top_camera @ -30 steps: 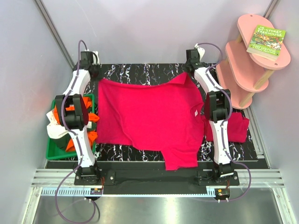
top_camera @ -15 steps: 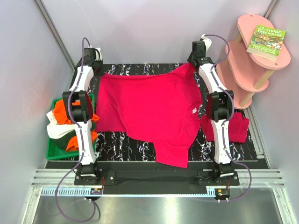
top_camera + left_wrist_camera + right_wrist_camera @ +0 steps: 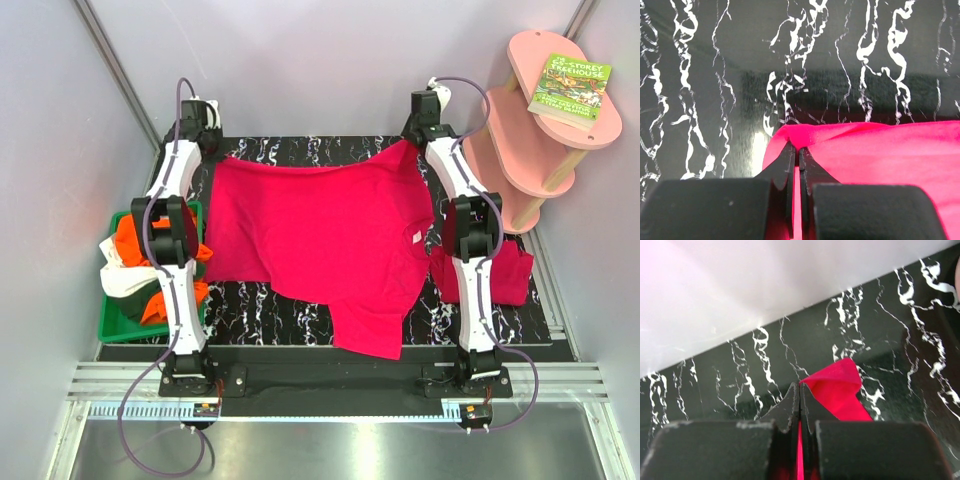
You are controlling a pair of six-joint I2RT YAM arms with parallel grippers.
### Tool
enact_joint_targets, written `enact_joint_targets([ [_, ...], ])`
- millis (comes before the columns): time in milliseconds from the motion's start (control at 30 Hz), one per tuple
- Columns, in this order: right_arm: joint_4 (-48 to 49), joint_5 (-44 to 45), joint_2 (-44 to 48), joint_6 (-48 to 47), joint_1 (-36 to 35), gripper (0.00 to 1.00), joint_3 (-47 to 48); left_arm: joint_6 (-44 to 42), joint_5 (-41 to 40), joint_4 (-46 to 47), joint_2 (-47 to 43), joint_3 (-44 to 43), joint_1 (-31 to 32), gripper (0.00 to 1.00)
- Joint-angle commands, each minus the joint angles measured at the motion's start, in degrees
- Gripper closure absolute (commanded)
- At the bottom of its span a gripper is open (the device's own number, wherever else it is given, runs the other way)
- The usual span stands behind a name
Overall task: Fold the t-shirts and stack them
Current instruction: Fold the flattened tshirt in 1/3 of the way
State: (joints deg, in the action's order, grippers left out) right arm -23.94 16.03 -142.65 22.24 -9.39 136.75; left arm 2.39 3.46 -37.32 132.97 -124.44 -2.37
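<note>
A crimson-pink t-shirt (image 3: 325, 245) hangs spread between both grippers over the black marble table (image 3: 290, 150), its lower part draping toward the near edge. My left gripper (image 3: 213, 160) is shut on its far-left corner; the cloth is pinched between the jaws in the left wrist view (image 3: 798, 150). My right gripper (image 3: 413, 147) is shut on its far-right corner, with the cloth (image 3: 840, 390) folded beside the jaws in the right wrist view (image 3: 800, 385). A second crimson-pink t-shirt (image 3: 505, 275) lies folded at the right edge. Orange and white t-shirts (image 3: 130, 255) lie in the tray.
A green plastic tray (image 3: 113, 325) sits at the left edge. A pink tiered shelf (image 3: 530, 130) with a book (image 3: 571, 90) stands at the back right. White walls close in the back and sides.
Both grippers kept hold of the shirt's far corners and the right one rose a little; the shirt slid slightly away from the near edge and now hangs taut between them. Little changed in the last half second.
</note>
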Motion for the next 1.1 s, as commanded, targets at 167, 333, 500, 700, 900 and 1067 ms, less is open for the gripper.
enact_joint_targets([
  [167, 0.92, 2.78, 11.96, -2.9, -1.16, 1.0, -1.86, -1.95, 0.32, 2.78, -13.96, 9.48, -0.09, 1.0],
  [333, 1.71, 0.93, 7.58, -2.82, -1.16, 1.0, 5.27, -1.34, 0.49, 2.69, -12.21, 10.27, 0.0, 1.0],
  [500, 3.63, 0.14, 3.61, -3.78, -1.16, 1.0, 9.15, -1.34, 1.02, 2.69, -8.53, 9.83, 0.17, 1.0],
  [700, 4.87, 1.98, 3.86, -6.24, -1.07, 1.0, 9.33, -1.16, 0.76, 2.25, -4.48, 5.62, 0.35, 1.0],
  [900, 3.56, 2.33, 6.59, -5.98, -1.42, 1.0, 5.99, -0.37, 1.28, 2.34, -6.83, 5.61, 0.44, 1.0],
  [1067, 1.1, 3.83, 9.58, -5.98, -2.82, 1.0, 3.01, -1.42, 0.41, 2.34, -11.84, 7.11, 0.44, 1.0],
])
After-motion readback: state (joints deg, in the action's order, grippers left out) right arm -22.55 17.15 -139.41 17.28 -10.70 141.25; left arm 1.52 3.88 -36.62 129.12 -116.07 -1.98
